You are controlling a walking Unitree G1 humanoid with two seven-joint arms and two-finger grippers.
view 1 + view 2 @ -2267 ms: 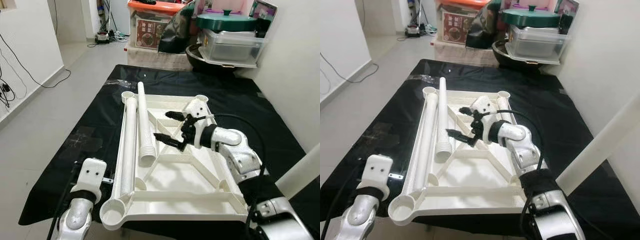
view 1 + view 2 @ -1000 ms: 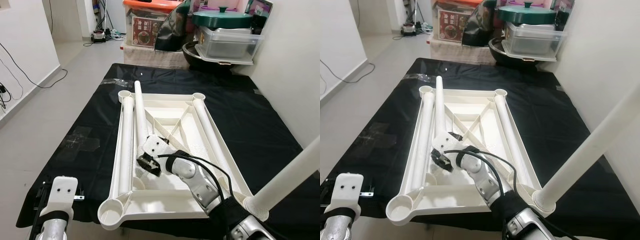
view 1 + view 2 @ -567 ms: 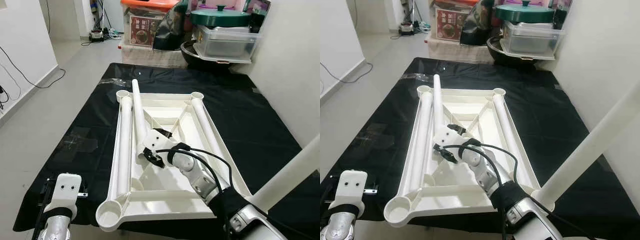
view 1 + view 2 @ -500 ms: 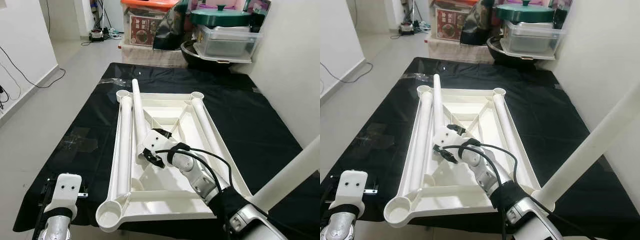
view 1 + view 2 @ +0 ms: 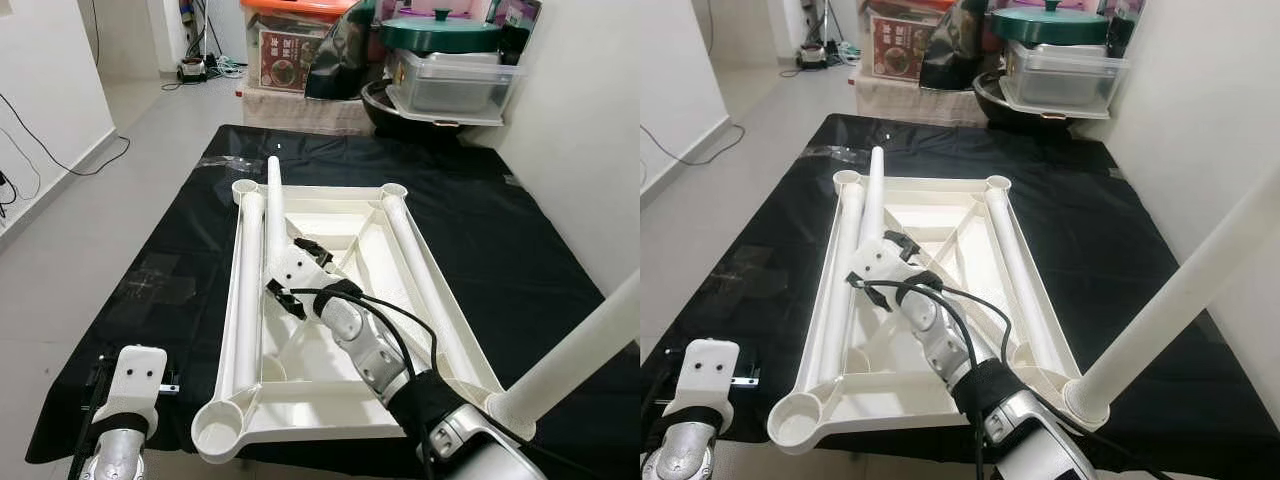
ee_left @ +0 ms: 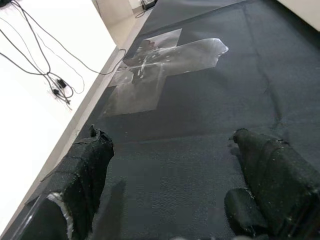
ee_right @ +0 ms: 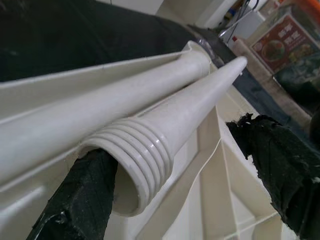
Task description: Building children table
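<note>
**Right end effector straddles the threaded end of a loose table leg**

The upturned white tabletop (image 5: 330, 372) lies on a black mat (image 5: 520, 250) spread over a raised table. The right end effector (image 5: 293, 270) reaches across to the left half of the tabletop, and its two black fingers (image 7: 75, 200) stand apart on either side of the ribbed, threaded end of a loose table leg (image 5: 273, 222). One finger sits just beside the open mouth of that leg; the other is clear of it, so the fingers are spread and not yet closed on anything.

The leg's long axis runs straight away from the robot, threaded end nearest and plain end pointing toward the far rim of the tabletop. The right arm is much the nearer one. The left end effector (image 6: 175, 200) hovers low over the bare mat off the near left corner, its fingers parted and holding nothing.

By count, four legs are seen: the one being straddled, a second leg (image 5: 250, 290) lying parallel just to its left, a third (image 5: 415, 270) lying along the right rim, and a fourth (image 5: 575, 350) standing upright in the near right corner socket. The near left socket (image 5: 218, 432) is open and empty
</note>
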